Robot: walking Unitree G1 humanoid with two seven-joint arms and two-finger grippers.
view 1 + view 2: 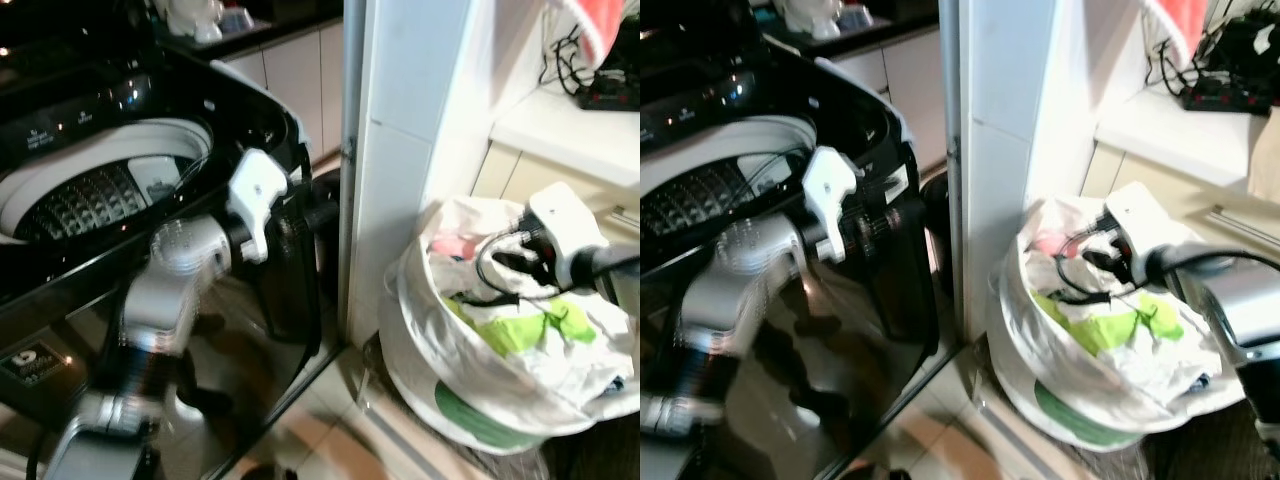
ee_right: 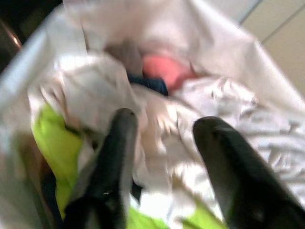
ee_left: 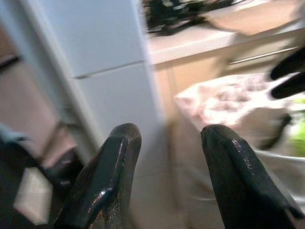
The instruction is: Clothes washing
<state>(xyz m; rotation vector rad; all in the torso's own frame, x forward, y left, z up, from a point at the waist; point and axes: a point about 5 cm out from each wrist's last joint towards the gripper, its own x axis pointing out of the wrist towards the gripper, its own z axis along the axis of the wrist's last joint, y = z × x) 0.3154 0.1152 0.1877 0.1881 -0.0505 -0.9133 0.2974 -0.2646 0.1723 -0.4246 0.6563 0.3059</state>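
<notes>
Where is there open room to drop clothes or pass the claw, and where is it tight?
The washer drum is open, its perforated floor bare. Tile floor between the washer front and the laundry bag looks free. The bag is crowded with white and green clothes, the open right claw over them. The left claw is open by the white pillar.

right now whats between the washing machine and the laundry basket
A white wall pillar stands between the washing machine and the laundry basket, seen in both eye views, with a strip of floor at its foot.

Left claw (image 3: 169,157): fingers apart, gripping nothing.
Beyond it: white pillar (image 3: 102,71), blurred laundry bag (image 3: 228,100).
Far: pale surface (image 3: 200,40).
</notes>
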